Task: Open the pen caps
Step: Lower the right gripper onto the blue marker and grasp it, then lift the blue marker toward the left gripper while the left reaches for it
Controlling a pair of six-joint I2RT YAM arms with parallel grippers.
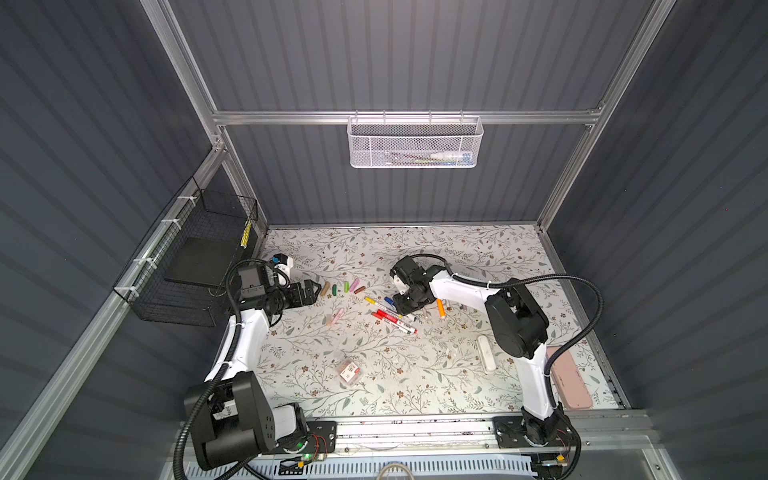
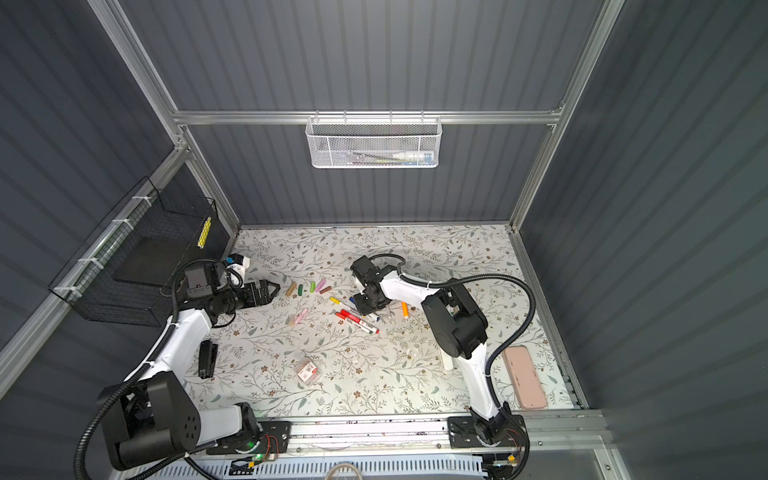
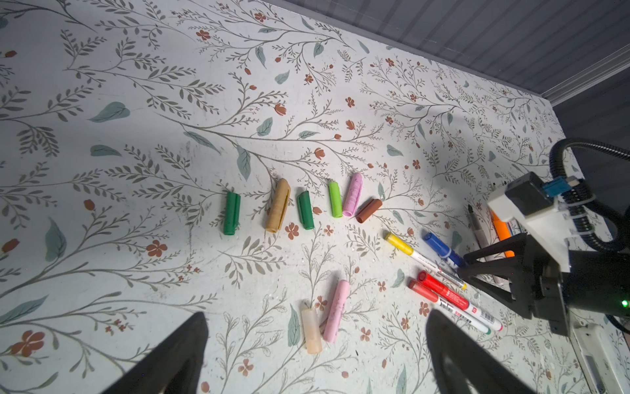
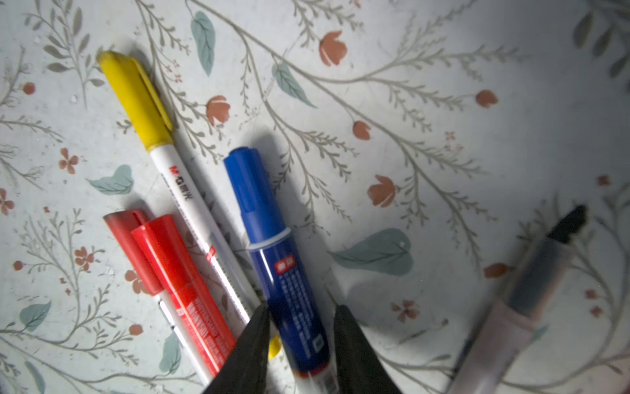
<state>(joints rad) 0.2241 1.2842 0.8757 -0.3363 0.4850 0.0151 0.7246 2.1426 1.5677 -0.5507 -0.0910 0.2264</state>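
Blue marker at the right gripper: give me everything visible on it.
The blue marker is a thick plastic pen: blue cap still on, a pale ring at the joint, then a glossy dark-blue barrel with printed labels. The right gripper grips the barrel from both sides, cap pointing away from it. The yellow-capped pen lies close alongside; contact unclear.

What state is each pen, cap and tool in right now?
blue marker, cap on, barrel between the right tool's fingers.
right tool, closed on the blue marker.
left tool, open, empty.
yellow pen, cap on.
red markers, two, caps on.
black-tipped pen, uncapped, tip bare.
loose caps, off their pens, lying flat on the table.
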